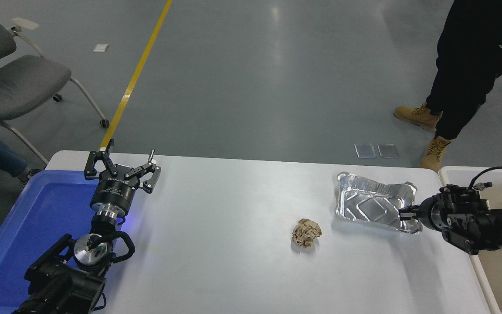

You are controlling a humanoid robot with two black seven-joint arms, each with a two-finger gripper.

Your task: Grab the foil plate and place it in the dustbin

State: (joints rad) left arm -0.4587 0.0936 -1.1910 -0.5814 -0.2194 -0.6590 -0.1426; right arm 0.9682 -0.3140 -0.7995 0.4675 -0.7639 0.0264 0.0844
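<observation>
The foil plate (371, 205) is a shiny silver ribbed tray at the table's right, tilted with its left end raised off the white table (233, 244). My right gripper (405, 214) is shut on the plate's right rim and holds it up. The beige dustbin (451, 174) stands at the table's right edge, behind and under my right arm; only its pale rim and part of its inside show. My left gripper (122, 163) is open and empty, parked at the lower left over the edge of the blue tray.
A crumpled brown paper ball (306, 233) lies left of the foil plate. A flat blue tray (24, 226) lies at the table's left end. A person in dark trousers and tan boots (464, 74) stands beyond the far right corner. A grey chair (11, 83) stands at the far left.
</observation>
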